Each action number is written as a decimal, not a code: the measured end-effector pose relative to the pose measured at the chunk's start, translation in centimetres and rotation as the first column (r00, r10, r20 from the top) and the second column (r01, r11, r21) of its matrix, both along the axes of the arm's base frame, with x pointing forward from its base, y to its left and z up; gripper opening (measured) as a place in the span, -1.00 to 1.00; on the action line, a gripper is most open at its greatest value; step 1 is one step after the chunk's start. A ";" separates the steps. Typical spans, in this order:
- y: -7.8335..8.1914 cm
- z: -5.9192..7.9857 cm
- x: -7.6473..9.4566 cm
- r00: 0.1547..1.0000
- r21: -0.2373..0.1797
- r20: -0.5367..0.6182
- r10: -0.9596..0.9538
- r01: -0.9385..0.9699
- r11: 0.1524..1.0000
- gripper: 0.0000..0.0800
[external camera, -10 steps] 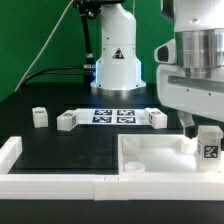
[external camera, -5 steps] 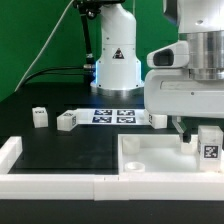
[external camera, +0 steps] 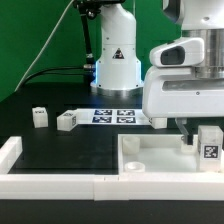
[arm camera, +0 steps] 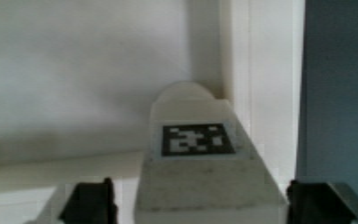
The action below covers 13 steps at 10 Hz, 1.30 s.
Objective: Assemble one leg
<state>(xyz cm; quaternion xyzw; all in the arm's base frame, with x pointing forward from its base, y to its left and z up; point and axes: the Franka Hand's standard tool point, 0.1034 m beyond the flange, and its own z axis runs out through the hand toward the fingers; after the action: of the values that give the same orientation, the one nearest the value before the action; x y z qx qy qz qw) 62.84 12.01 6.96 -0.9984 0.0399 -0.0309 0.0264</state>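
A leg [external camera: 209,143], a chunky white block with a black-and-white tag, stands upright at the near right corner of the large white tray-like top [external camera: 150,160]. My gripper [external camera: 204,131] is down around it. One finger [external camera: 186,132] shows just to the exterior view's left of the leg. In the wrist view the leg [arm camera: 197,150] stands between my two dark fingers [arm camera: 92,202], with a gap on each side. My gripper [arm camera: 201,205] is open and straddles the leg. The white top [arm camera: 87,90] lies to the exterior view's left of it.
Two more white legs [external camera: 40,117] [external camera: 66,121] lie on the black table at the exterior view's left. A further one [external camera: 157,119] sits partly behind my hand. The marker board [external camera: 112,116] lies in the middle. A white rail [external camera: 60,185] runs along the front edge.
My hand's body has turned in place over the top. The tagged leg has stayed in place.
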 end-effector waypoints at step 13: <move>-0.2 0.0 -0.2 0.420 0.043 -0.086 -0.903 0.907 0.418 -0.27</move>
<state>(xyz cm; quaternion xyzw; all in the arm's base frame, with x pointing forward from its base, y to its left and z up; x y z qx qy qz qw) 62.61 11.85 6.93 -0.8184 0.5726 -0.0138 0.0461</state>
